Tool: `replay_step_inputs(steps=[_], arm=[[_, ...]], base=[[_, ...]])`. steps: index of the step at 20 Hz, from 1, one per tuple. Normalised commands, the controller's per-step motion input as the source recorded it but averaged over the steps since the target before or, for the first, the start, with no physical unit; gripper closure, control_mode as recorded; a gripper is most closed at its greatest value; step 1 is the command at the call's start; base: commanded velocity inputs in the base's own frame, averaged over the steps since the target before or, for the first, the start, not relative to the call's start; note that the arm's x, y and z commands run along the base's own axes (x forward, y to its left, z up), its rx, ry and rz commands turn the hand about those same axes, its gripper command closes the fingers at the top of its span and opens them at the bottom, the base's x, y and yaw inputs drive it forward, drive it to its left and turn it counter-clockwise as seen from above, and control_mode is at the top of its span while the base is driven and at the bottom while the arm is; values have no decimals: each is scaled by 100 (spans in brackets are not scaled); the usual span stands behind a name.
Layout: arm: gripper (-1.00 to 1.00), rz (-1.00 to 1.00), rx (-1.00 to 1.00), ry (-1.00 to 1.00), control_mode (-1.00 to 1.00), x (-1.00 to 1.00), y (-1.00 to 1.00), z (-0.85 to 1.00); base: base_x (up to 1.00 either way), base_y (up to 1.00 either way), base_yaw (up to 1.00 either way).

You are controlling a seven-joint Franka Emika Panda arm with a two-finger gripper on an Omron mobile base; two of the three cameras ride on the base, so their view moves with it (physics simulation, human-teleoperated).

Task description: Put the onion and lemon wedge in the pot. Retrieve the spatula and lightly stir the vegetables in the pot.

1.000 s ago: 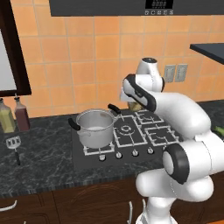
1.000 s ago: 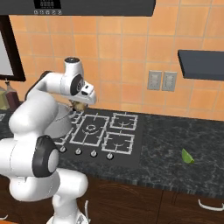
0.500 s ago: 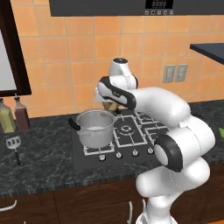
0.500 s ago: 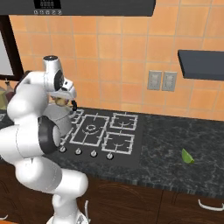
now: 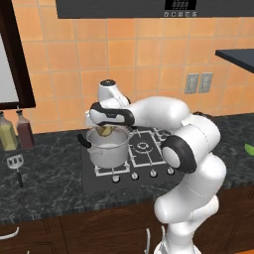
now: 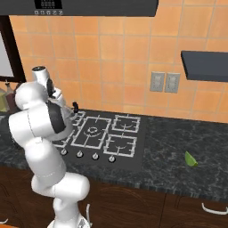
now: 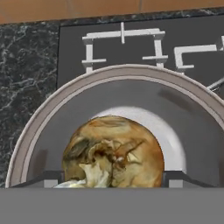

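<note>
Pincer point(image 7: 113, 177) gripping onion point(image 7: 113, 151) above pot point(image 7: 52, 131).

We're in a kitchen, a rendered one, and the signs are everywhere. A dark speckled stone counter point(image 5: 44, 183) runs along a wall of orange tiles point(image 5: 124, 54), with a black gas hob point(image 6: 104, 136) set into it, white grates and a row of knobs at its front. A steel pot point(image 5: 106, 148) sits on a burner. Above hangs a dark hood point(image 6: 95, 6) with a display (digits unreadable). Bottles point(image 5: 15, 131) stand by the wall, wooden cabinet fronts point(image 6: 178, 207) with handles below, and outlets point(image 6: 164, 82) on the tiles.
</note>
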Motion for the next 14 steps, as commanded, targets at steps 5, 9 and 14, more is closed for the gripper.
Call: replay_step_inputs(steps=[5, 9, 14], arm=[[100, -3, -10, 1, -100, 23, 4, -56], [100, -5, -10, 1, -100, 20, -7, -61], [100, -2, -2, 5, -100, 23, -2, -53]], base=[[0, 0, 0], [0, 0, 0], [0, 0, 0]])
